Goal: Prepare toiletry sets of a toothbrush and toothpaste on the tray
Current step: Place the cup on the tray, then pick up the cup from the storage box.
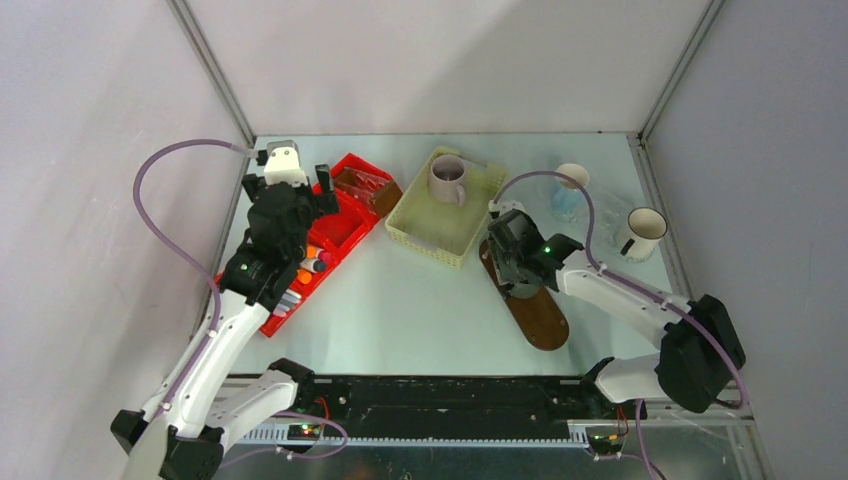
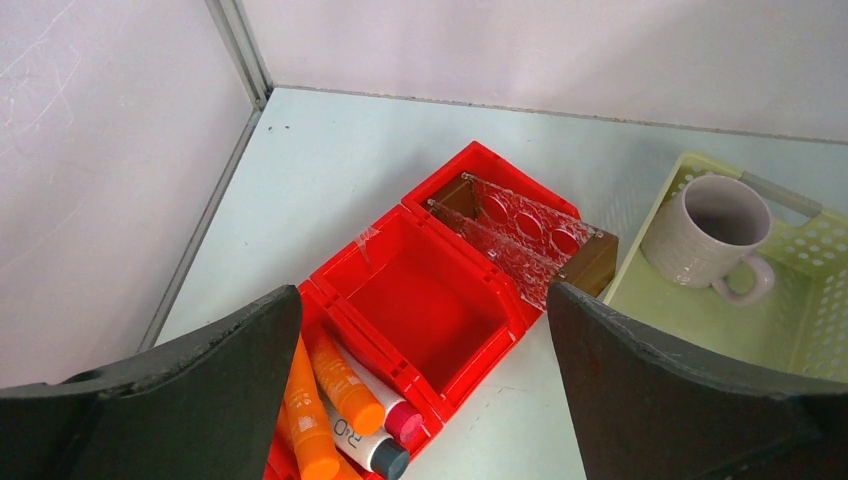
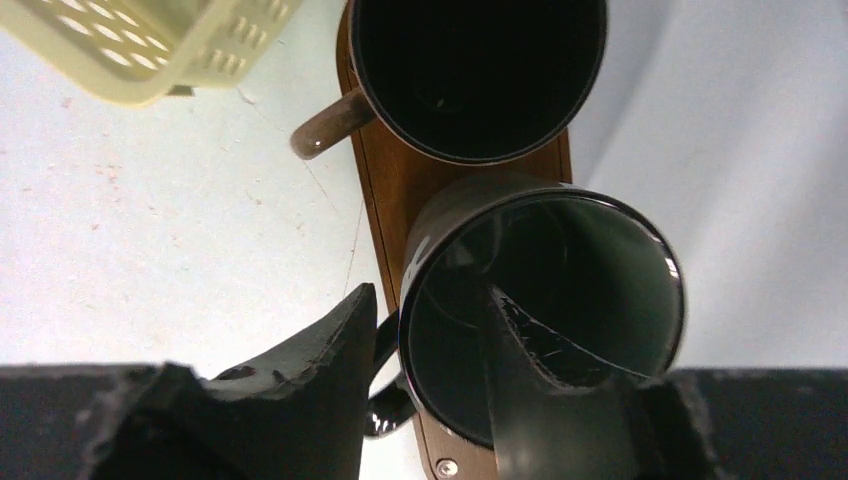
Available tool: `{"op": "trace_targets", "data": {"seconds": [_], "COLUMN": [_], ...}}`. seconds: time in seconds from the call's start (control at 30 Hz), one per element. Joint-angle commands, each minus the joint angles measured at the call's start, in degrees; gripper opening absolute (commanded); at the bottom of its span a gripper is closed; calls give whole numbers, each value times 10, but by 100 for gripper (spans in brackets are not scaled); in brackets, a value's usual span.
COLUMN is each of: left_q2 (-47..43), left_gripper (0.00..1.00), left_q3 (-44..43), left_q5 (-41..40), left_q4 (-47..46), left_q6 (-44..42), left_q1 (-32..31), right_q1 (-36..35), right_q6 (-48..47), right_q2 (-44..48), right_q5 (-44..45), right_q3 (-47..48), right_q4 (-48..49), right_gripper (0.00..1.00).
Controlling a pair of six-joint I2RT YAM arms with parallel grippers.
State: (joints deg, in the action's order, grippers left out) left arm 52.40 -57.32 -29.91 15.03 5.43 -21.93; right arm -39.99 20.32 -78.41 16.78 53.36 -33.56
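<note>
Tray [image 1: 545,318]: right hand [image 3: 430,295] parted astride green mug [image 3: 600,290] rim; brown mug [image 3: 480,70], basket [image 3: 150,40] crowding; left hand [image 2: 422,292] open.

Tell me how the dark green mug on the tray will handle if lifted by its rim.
The dark green mug has a glossy wall, so it is probably slippery. It looks rigid and thin-rimmed, likely light enamel. Its handle sits to one side, so a rim grip may let it tilt.

Both our arms reach out.
Our left hand [image 2: 425,300] gapes wide; right hand [image 3: 430,295] points down, fingers partly parted.
</note>
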Motion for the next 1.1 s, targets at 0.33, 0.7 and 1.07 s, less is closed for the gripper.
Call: {"op": "trace_targets", "data": {"seconds": [0.33,0.7,1.07], "left_q2": [3,7,12], "left_gripper": [98,99,98], "left_q3": [-1,-1,-3], "left_q5": [-16,-10,-8], "left_q4": [-16,-14,-12], "left_q6": [-14,-15,-16], "left_q1": [3,4,4], "right_q1": [45,76,84], "right_q6": [-126,-259,-412], "right_q2": [73,-68,-262], "right_q5": [-16,-107,-211], "right_q3": [147,237,369], "right_q4": [-50,50,120], "right_gripper": [69,80,78]}}
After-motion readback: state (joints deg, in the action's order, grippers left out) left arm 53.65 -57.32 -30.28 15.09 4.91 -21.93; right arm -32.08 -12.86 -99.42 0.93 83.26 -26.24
